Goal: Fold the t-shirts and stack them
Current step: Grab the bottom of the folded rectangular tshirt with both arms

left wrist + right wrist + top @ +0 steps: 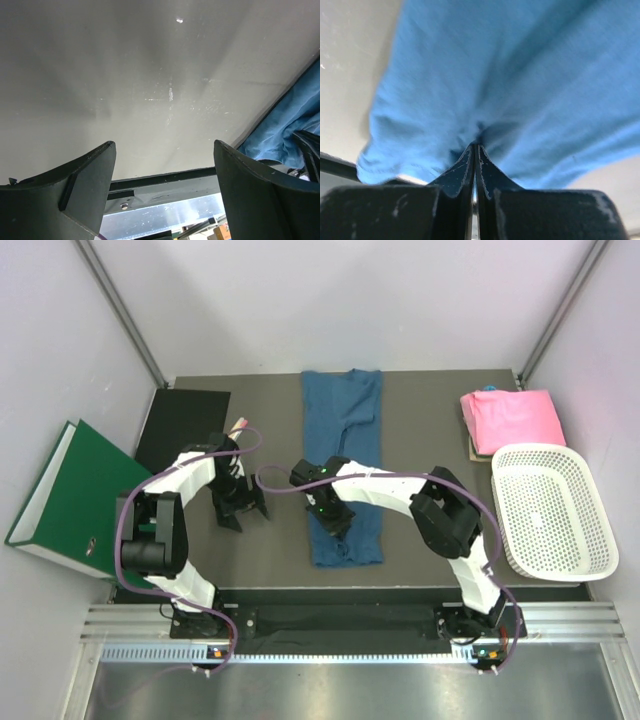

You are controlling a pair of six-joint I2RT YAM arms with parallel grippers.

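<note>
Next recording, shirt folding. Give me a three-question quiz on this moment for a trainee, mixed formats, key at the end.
1. Fill in: the folded pink t-shirt lies at the far right of the table, just beyond the white mesh ____.
2. What is the right tool shut on? A) the blue t-shirt B) the pink t-shirt C) nothing
3. True or false: the left tool grips cloth.
Key: 1 basket; 2 A; 3 false, it hangs open over bare table.
</note>
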